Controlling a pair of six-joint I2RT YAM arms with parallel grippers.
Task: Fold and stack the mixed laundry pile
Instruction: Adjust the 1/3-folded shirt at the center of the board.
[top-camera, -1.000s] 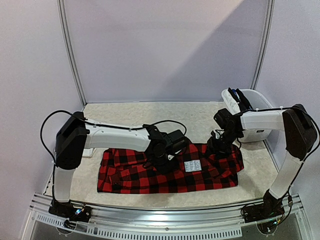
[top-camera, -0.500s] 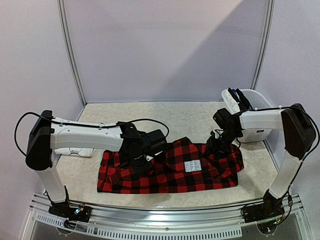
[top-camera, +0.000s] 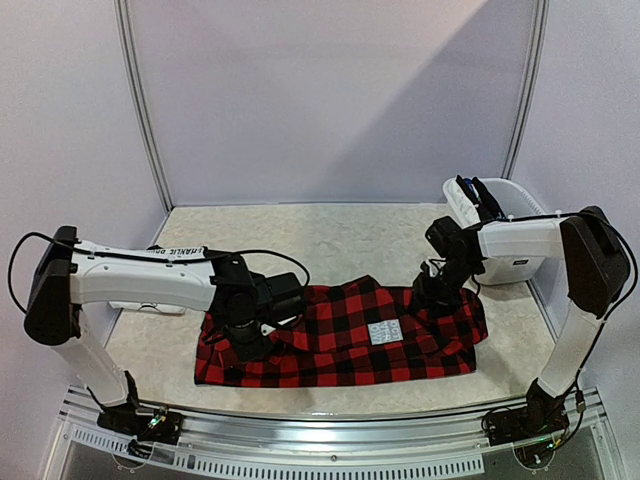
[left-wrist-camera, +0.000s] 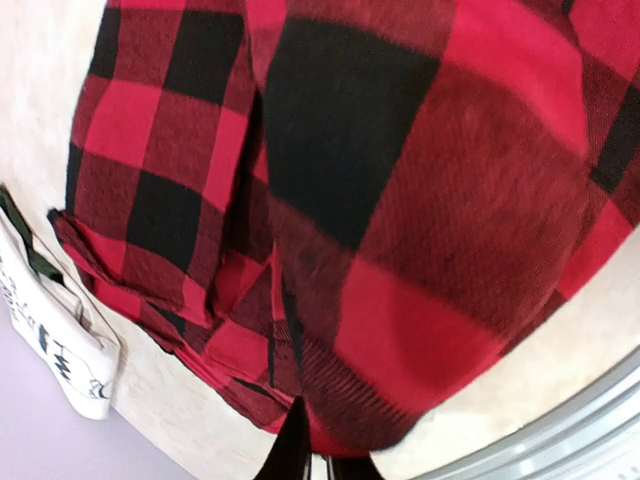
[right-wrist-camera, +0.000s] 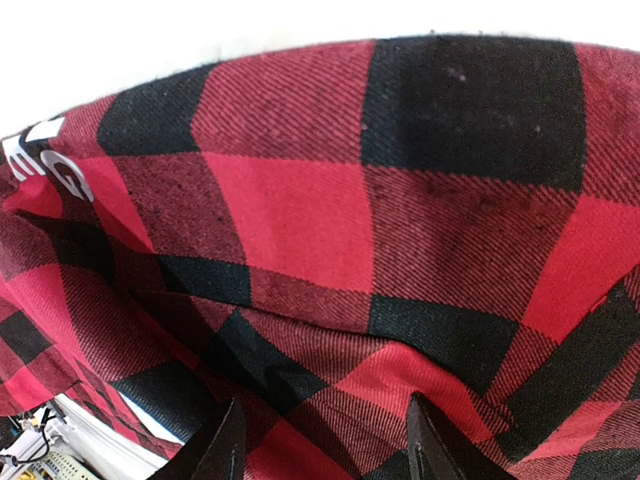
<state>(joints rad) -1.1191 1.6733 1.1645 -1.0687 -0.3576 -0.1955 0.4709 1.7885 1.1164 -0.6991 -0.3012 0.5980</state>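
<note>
Beige surface (top-camera: 330, 235) first. Found red-black plaid (top-camera: 340, 350) spread at 6 o'clock. Saw left claw (top-camera: 246, 340) pinching its 9 o'clock hem, right claw (right-wrist-camera: 325, 445) spread, pinning 3 o'clock end. Judged fold in hand; next, needed hem laid down toward 9 o'clock and let go.

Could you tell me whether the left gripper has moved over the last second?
Yes. The left gripper has slid left along the plaid, away from its white label.

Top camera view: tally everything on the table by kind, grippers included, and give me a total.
Plaid garment: 1
White shirt with black print: 1
White tub: 1 (dark cloth inside, too bunched to count)
Grippers: 2 (left gripper, right gripper)
Total: 5
</note>
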